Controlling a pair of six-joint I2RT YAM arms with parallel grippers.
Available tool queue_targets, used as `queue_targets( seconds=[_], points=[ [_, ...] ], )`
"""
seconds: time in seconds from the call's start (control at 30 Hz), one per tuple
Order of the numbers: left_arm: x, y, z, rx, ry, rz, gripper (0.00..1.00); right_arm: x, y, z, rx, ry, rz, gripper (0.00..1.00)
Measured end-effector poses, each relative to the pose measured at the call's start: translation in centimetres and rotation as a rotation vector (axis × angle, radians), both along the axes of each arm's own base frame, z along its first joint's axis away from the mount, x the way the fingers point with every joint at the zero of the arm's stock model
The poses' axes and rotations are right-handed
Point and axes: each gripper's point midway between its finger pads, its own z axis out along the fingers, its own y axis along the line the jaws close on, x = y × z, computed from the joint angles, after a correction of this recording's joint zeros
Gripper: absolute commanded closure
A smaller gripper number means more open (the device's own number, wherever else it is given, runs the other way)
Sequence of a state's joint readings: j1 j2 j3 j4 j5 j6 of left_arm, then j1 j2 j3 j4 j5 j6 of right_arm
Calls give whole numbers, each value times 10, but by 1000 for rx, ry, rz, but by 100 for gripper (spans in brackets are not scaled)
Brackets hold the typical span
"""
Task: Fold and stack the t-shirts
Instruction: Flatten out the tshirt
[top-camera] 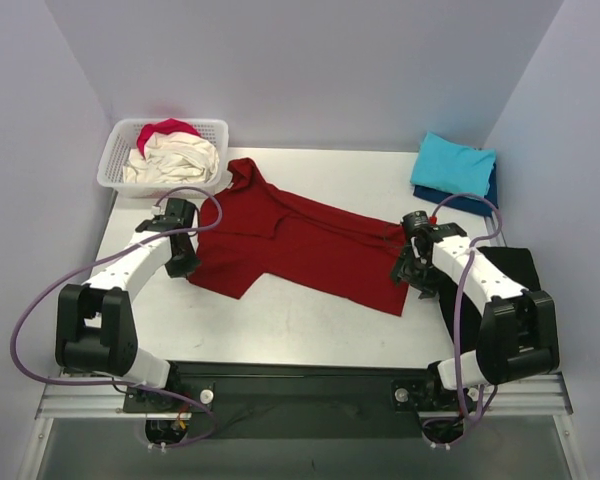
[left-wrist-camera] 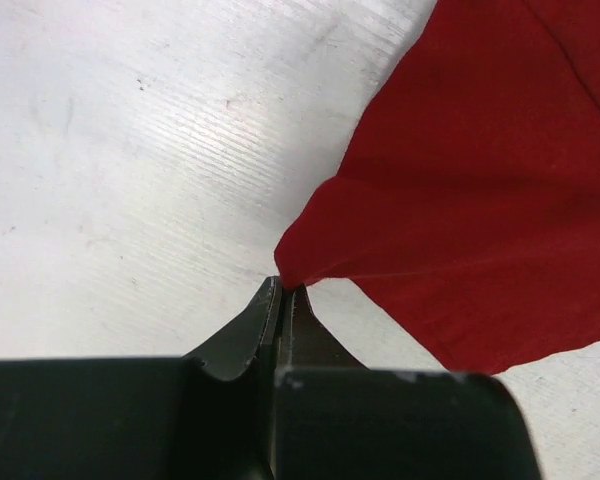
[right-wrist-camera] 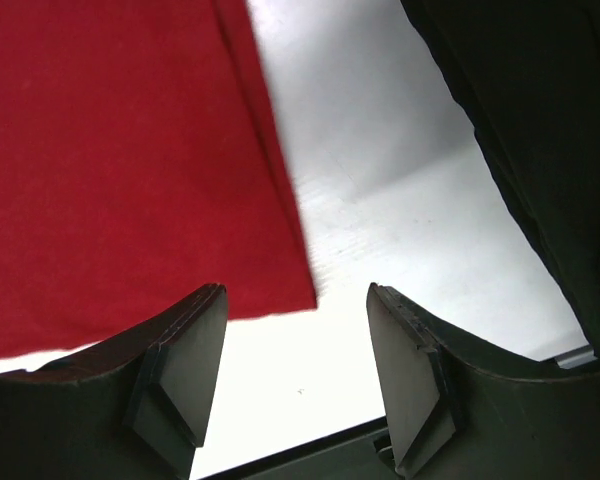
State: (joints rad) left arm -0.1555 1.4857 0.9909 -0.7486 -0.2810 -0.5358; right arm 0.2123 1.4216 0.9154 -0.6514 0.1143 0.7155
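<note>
1 left gripper (left-wrist-camera: 283, 286) pinches the dark red tee (left-wrist-camera: 460, 180), perhaps its sleeve.

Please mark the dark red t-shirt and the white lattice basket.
dark red cotton t-shirt (top-camera: 310, 245): top external view, middle of its body.
white plastic lattice basket (top-camera: 112, 156): top external view, its left wall.

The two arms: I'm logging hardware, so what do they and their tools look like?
The left arm and right arm match: white shell links between blocky black joints, each trailed by a loose lilac-grey cable. The left tool and right tool have two dark matte fingers tapering to the tips.
</note>
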Motion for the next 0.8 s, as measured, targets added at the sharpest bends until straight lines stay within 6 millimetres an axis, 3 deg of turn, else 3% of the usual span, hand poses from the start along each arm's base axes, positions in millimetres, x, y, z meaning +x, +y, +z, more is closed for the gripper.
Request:
queue_targets(
  seconds=[0.33, 0.6, 0.8],
  points=[
    [1, 0, -3, -12, 15, -36, 100, -6, 7, -7, -14, 27, 11, 44],
    [-3, -6, -12, -48, 35, -52, 100, -32, 20, -36, -15, 124, 33, 48],
    [-5, -9, -14, -63, 41, -60, 100, -26, 24, -44, 2, 114, 27, 51]
  ],
)
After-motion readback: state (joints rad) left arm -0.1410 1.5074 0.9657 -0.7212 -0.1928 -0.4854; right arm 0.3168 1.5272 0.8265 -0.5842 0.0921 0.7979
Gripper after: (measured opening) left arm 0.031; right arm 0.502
